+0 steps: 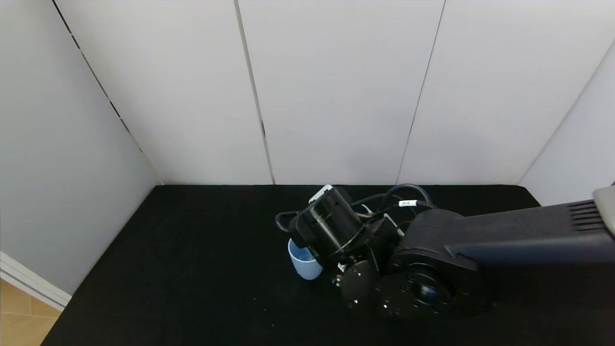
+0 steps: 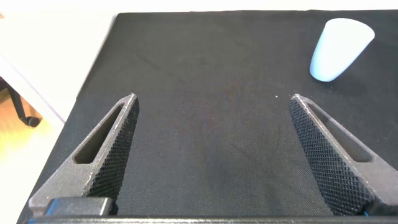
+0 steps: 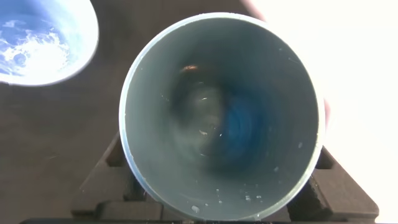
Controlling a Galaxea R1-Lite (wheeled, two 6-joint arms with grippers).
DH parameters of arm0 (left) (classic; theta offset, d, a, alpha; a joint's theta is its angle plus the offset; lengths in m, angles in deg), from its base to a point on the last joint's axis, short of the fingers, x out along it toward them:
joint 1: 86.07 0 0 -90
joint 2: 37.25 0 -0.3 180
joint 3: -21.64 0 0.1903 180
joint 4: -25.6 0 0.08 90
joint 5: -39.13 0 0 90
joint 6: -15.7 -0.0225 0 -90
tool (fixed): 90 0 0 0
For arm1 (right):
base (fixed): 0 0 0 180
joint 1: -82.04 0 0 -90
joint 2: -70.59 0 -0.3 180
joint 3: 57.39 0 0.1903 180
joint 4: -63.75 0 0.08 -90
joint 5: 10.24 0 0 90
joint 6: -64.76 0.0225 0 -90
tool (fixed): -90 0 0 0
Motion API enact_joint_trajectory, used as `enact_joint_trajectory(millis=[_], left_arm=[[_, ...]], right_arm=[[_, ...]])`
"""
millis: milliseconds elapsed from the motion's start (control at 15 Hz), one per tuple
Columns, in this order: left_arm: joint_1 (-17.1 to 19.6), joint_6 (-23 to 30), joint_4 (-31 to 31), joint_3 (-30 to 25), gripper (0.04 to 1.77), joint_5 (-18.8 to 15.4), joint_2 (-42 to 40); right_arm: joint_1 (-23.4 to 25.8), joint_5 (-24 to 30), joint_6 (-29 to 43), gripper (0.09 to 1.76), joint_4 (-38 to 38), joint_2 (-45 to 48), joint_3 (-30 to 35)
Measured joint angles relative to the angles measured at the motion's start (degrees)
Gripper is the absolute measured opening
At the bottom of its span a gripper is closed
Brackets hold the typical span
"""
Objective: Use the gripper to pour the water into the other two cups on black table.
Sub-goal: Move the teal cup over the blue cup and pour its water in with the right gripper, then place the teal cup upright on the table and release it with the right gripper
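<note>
My right gripper reaches over the middle of the black table, shut on a teal-green cup. The right wrist view looks straight into the cup's mouth, and the black fingers show at both sides of it. Small drops of water cling inside near its rim. One of the other two cups, the light blue one, stands just beside the gripper on its left, with bright glints inside. The second of the two cups is hidden. My left gripper hangs open above bare cloth, the light blue cup far ahead of it.
White panel walls close the table at the back and both sides. The right arm's bulky elbow lies low over the table's right half. A strip of wooden floor shows past the table's left front edge.
</note>
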Motion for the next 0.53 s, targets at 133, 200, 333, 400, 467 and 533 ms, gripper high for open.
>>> enact_joint_trajectory(millis=[133, 200, 333, 400, 467, 533], left_arm=[[0.0, 0.0, 0.0, 0.0, 1.72, 0.0, 0.0], [0.0, 0.0, 0.0, 0.0, 1.72, 0.0, 0.0], [0.0, 0.0, 0.0, 0.0, 1.72, 0.0, 0.0], [0.0, 0.0, 0.0, 0.0, 1.72, 0.0, 0.0], [0.0, 0.0, 0.0, 0.0, 1.72, 0.0, 0.0], [0.0, 0.0, 0.0, 0.0, 1.72, 0.0, 0.0]], right_arm=[[0.8, 3.7, 8.6, 1.19, 0.1, 3.8, 5.2], [1.4, 5.4, 11.4, 1.19, 0.1, 5.6, 7.2], [2.5, 7.1, 18.9, 1.19, 0.2, 9.0, 11.2], [3.0, 7.3, 22.8, 1.19, 0.2, 10.1, 12.8], [3.4, 7.4, 26.0, 1.19, 0.2, 11.1, 14.4], [3.9, 7.5, 27.7, 1.19, 0.2, 11.9, 15.5]])
